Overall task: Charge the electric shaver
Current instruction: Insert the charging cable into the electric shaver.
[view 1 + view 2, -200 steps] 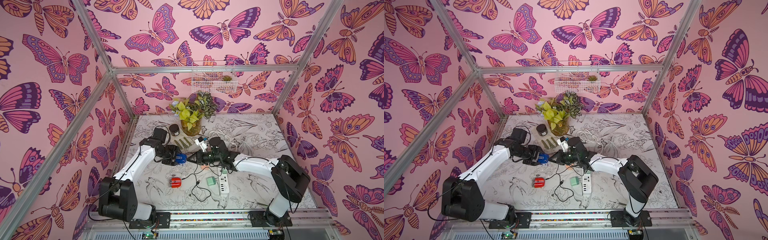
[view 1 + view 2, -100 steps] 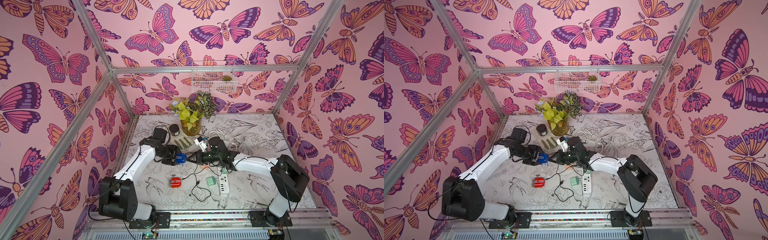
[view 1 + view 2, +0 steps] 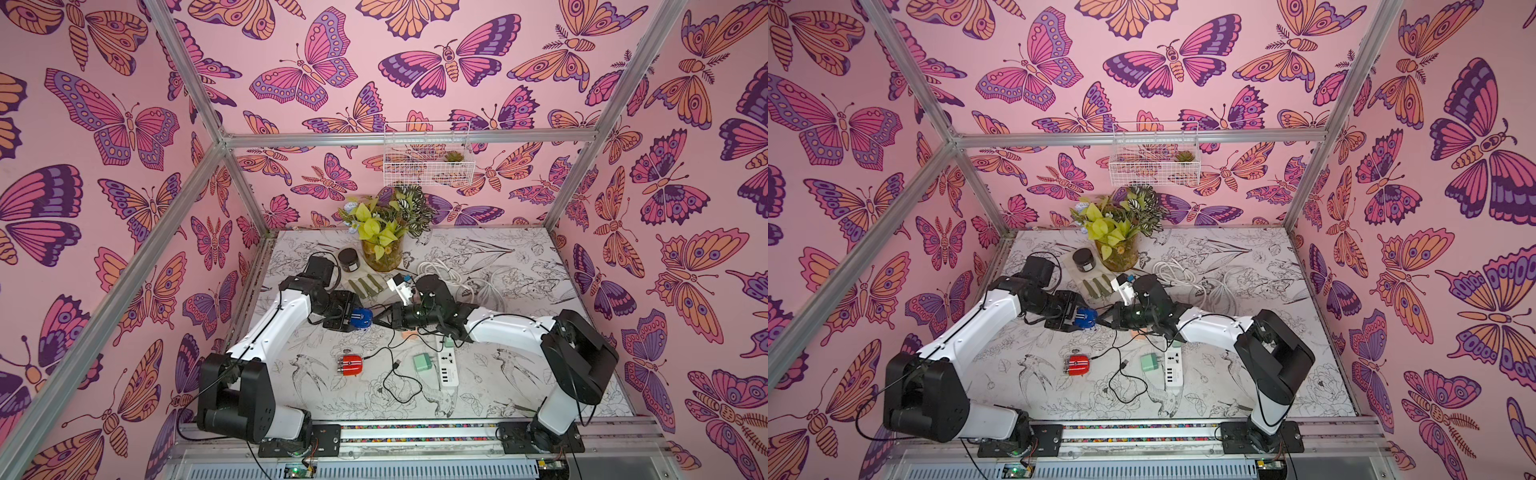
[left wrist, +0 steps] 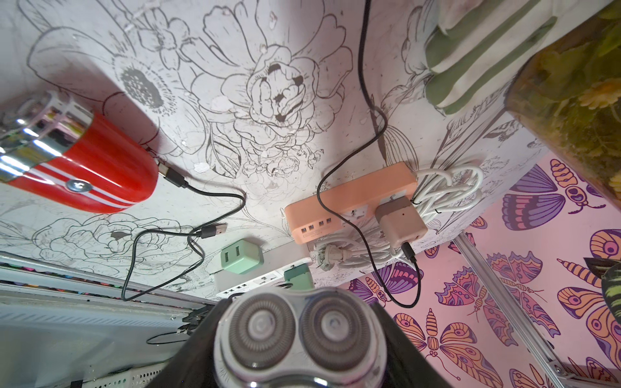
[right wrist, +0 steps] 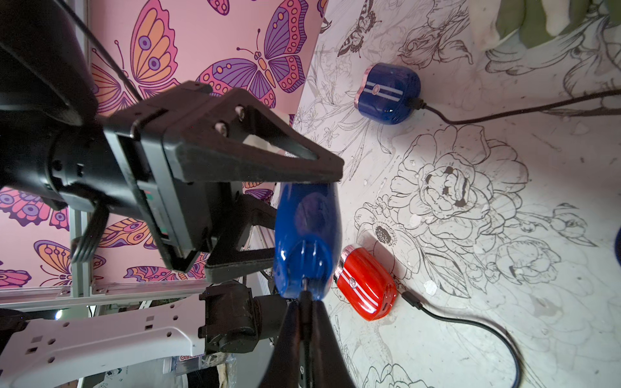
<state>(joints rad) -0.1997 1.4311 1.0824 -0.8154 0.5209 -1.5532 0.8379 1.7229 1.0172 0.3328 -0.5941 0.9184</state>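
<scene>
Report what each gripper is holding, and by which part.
The left gripper clamps the blue shaver across the sides of its body. The right gripper pinches the black cable plug at the shaver's base.

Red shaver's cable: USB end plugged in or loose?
Loose. The black cable's USB plug lies bare on the table near the green charger cube; its other end sits in the red rounded shaver.

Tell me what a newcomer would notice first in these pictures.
Pink butterfly walls fill every side. Mid-table the two arms meet: the left hand holds a blue shaver while the right hand pinches a plug at its base. Nearer the robot's base a red shaver lies on the flowered table, a black cable in its end.
</scene>
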